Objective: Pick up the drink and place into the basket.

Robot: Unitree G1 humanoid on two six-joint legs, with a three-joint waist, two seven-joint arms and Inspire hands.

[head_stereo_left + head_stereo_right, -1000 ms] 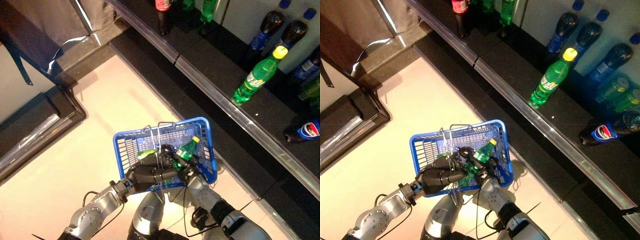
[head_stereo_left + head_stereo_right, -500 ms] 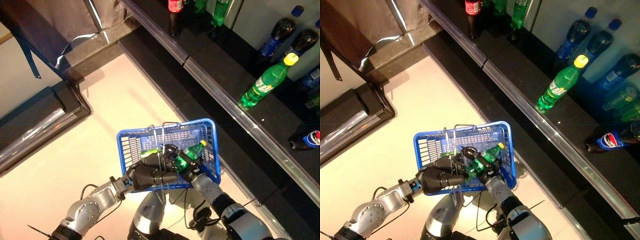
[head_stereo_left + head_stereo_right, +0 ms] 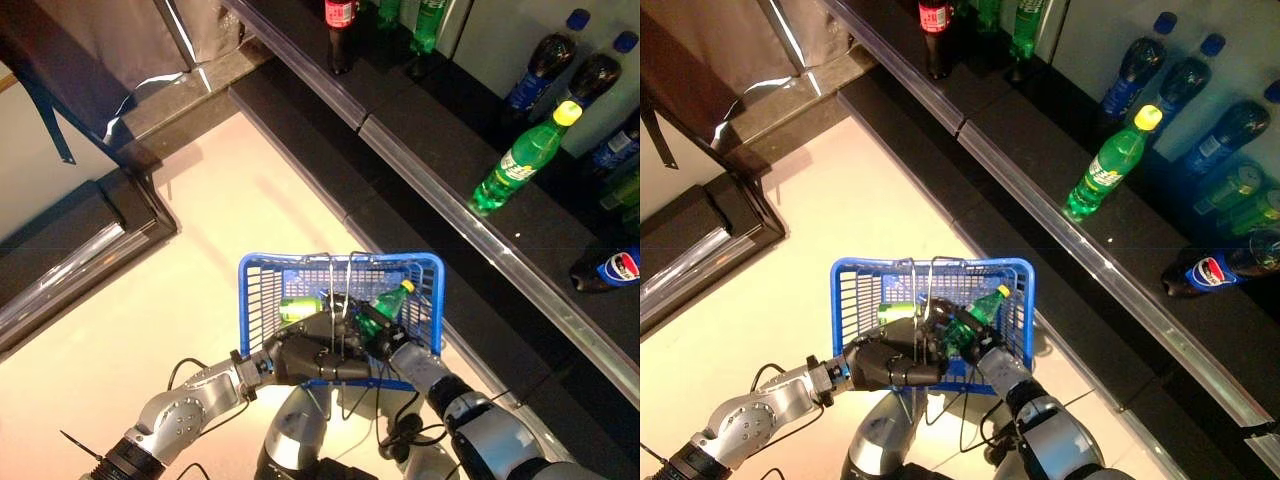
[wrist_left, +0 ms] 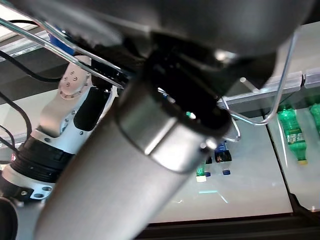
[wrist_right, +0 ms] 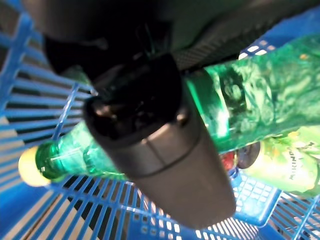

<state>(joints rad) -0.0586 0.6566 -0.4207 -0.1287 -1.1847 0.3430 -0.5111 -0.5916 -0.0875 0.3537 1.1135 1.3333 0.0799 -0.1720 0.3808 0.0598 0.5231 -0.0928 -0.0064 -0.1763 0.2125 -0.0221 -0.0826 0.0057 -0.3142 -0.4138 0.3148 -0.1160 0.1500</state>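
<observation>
While the blue basket hangs over the pale floor, the left robot hand is curled round its wire handles near the basket's near rim. The right robot hand reaches into the basket from the right and is wrapped round a green drink bottle with a yellow cap; in the right wrist view its thumb lies across the bottle's body above the blue grid. The bottle is tilted, cap pointing up and away from the robot, inside the basket's walls; whether it touches the basket's bottom I cannot tell. A second green item, seemingly a can, lies on its side in the basket to the left of the bottle.

Beyond the basket a dark shelf with a silver edge runs across. On it a green bottle with a yellow cap stands apart from a row of dark bottles with blue caps, and a red-labelled bottle stands further along.
</observation>
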